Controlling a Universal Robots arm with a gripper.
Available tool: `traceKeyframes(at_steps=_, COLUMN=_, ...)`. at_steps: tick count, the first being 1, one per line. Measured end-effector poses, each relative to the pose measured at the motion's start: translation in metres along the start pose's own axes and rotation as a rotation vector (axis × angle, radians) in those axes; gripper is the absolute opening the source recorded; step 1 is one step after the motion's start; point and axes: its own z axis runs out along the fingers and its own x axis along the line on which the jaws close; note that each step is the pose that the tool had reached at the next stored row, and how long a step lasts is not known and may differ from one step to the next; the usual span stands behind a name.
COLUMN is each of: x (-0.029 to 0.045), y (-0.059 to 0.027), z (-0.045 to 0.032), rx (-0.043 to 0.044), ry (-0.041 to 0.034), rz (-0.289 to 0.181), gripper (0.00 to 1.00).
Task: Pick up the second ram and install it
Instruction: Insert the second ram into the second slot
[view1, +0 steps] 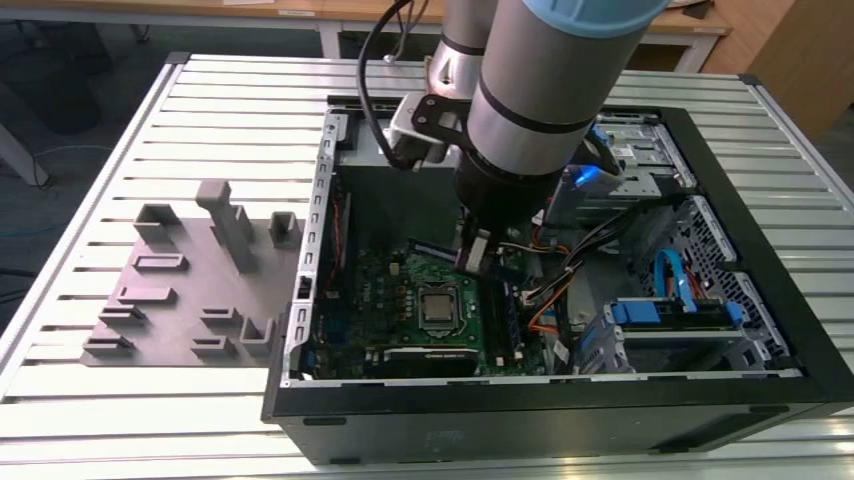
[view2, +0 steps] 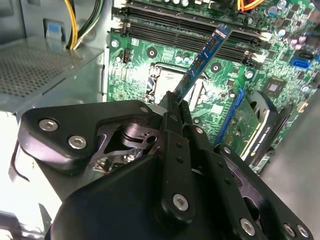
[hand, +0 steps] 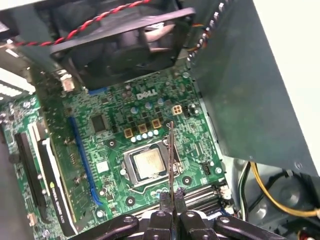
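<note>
Exterior view: open computer case (view1: 747, 330) lying on the slatted counter (view1: 134, 410), with a grey fixture plate (view1: 174, 290) at its 9 o'clock. The arm (view1: 534, 90) reaches down into the case and covers much of the motherboard (view1: 400, 290). The gripper (view1: 474, 255) shows only as a dark tip at roughly 1 o'clock of the CPU socket (view1: 438, 305). From here I cannot pick out what it carries.

Second wrist view: gripper (view2: 172, 102) closed tight on one end of the second ram (view2: 202, 57). The held end is buried between the fingers. The stick runs out tilted over the CPU socket (view2: 165, 77), and its free end sits in front of the black memory slots (view2: 190, 35). I cannot tell whether that end touches a slot. The stick is not seated. The gripper's body hides the near part of the board. An expansion card (view2: 247, 122) is partly cut off behind it.

First wrist view: second ram (hand: 171, 155) seen edge-on as a thin line rising from the gripper (hand: 171, 192) along one side of the CPU socket (hand: 145, 165). The memory slots (hand: 210, 192) are half hidden by the fingers (hand: 163, 196). A black fan (hand: 125, 45) overhangs the far end of the board, and its frame is cut off by the picture edge.
</note>
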Motion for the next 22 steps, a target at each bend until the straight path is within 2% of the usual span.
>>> traceKeyframes(at_steps=13, x=0.0, y=0.0, z=0.0003, rx=0.0149, ry=-0.0166, rz=0.175, gripper=0.11)
traceKeyframes(at_steps=22, x=0.0, y=-0.0001, z=0.0005, rx=0.0238, ry=-0.0264, rz=0.279, gripper=0.11)
